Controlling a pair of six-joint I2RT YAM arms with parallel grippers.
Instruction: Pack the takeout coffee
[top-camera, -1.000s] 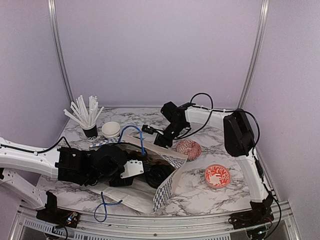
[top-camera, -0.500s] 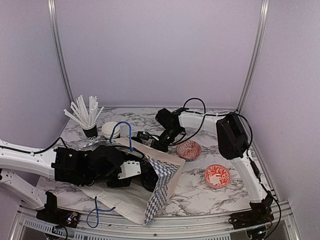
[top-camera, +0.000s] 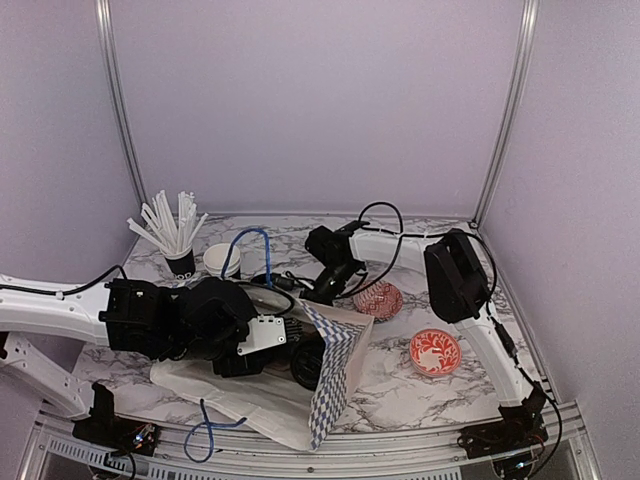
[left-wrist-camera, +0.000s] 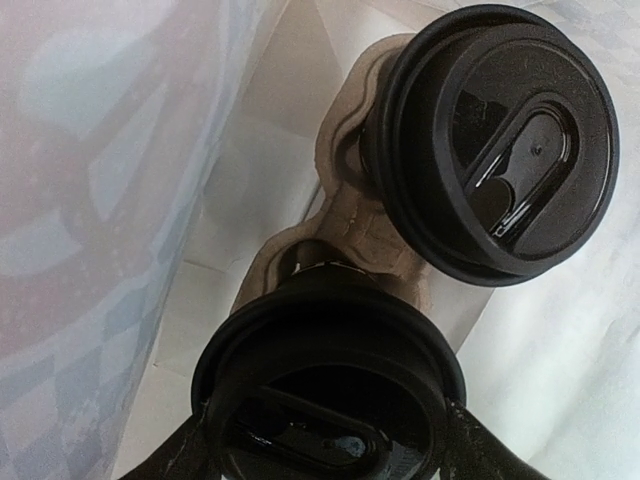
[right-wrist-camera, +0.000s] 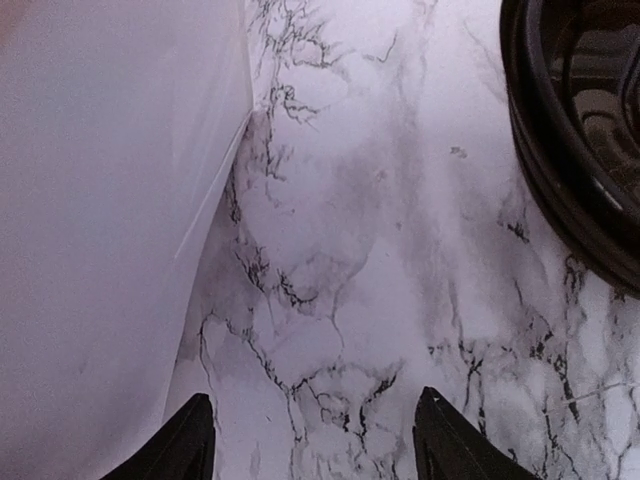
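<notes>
Two takeout coffee cups with black lids sit in a brown cardboard carrier (left-wrist-camera: 350, 225) inside the paper bag (top-camera: 250, 400), which stands upright. In the left wrist view the near cup (left-wrist-camera: 330, 370) fills the bottom and the far cup (left-wrist-camera: 500, 140) is at the upper right. My left gripper (left-wrist-camera: 330, 440) reaches into the bag, and its fingers press both sides of the near cup's lid. My right gripper (right-wrist-camera: 315, 435) stands open low over the marble table (right-wrist-camera: 380, 250), behind the bag, holding nothing. A round black lid (right-wrist-camera: 580, 150) lies just to its right.
A black cup of white straws (top-camera: 180, 262) and a white cup (top-camera: 222, 260) stand at the back left. Two red-and-white bowls (top-camera: 378, 300) (top-camera: 435, 351) sit to the right of the bag. The bag's blue cord handles (top-camera: 250, 240) (top-camera: 215, 435) loop above and below it. The checkered bag mouth (top-camera: 335, 385) stands up.
The bag's checkered mouth has swung toward the front and stood up. My right arm has shifted left, toward the bag. The blue handle behind the bag has risen.
</notes>
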